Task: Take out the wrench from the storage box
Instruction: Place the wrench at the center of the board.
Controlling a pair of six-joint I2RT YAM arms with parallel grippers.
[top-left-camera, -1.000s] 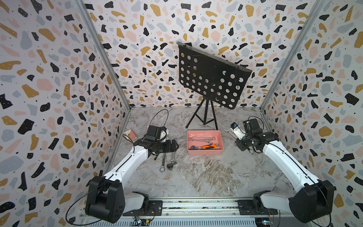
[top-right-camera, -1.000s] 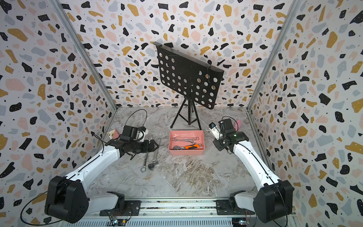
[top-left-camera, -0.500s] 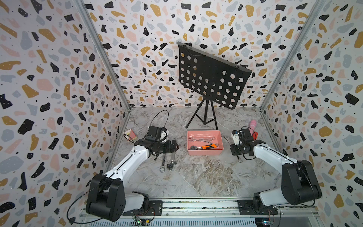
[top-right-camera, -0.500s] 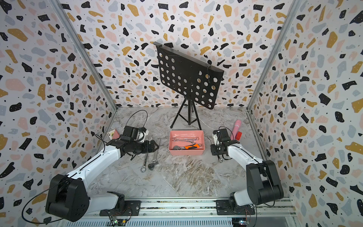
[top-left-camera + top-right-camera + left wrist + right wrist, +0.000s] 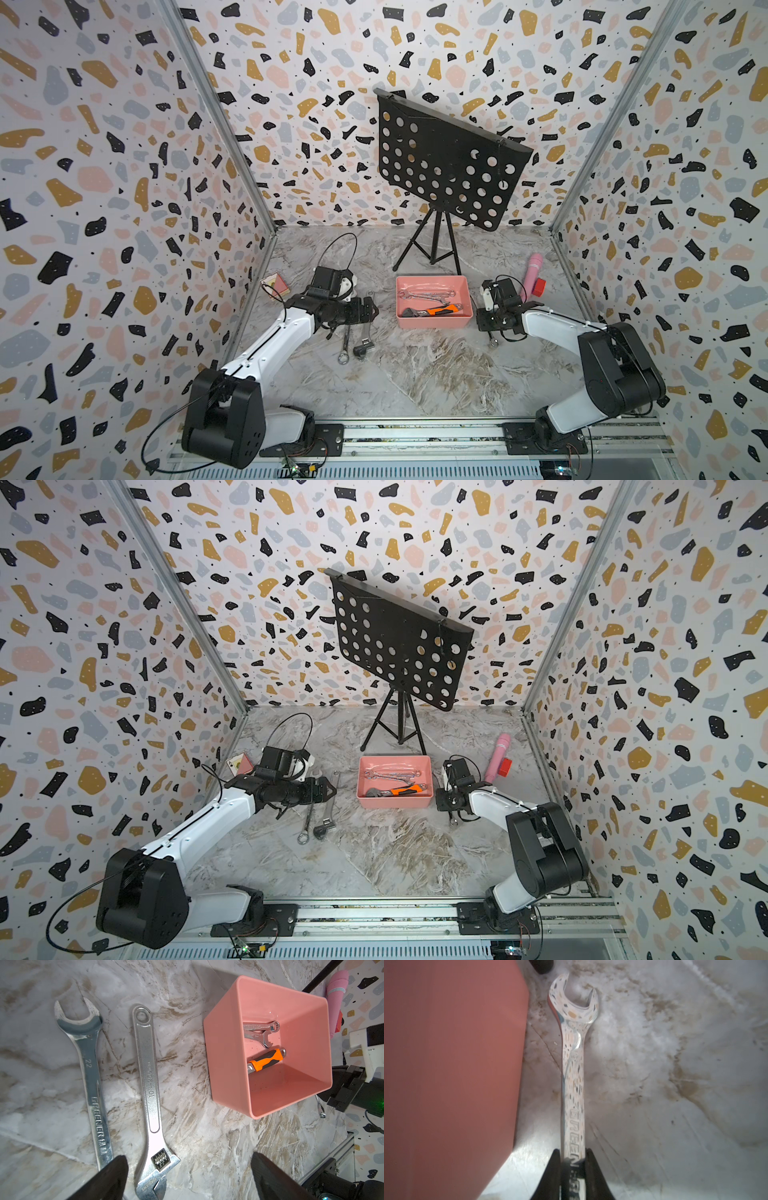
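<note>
my right fingers (image 5: 553, 1169) clamped wrench (image 5: 573, 1076), just outside box (image 5: 446, 1064), my left fingers (image 5: 112, 1176) stood apart, empty, over spanner (image 5: 91, 1076) and adjustable wrench (image 5: 149, 1084) on counter (image 5: 207, 1147)

Shallow salmon-pink plastic storage box (image 5: 224, 1059): smooth walls with a soft satin sheen rather than a hard gloss. A slim silver open-end wrench (image 5: 573, 1064) is mirror-polished metal, bright enough to reflect the speckled walls, with raised lettering along its shaft. A large silver open-end wrench marked 22 (image 5: 91, 1068) has a glossy polished shaft and an equally glossy head. A silver adjustable wrench (image 5: 149, 1084) is metal with a softer, satin finish. A wrench with an orange-and-black handle (image 5: 268, 1059) has a matt, rubbery-looking grip. The grey marble-patterned tabletop (image 5: 207, 1147) looks smooth, with a faint sheen. A black perforated stand panel (image 5: 440, 143) looks matt.
</note>
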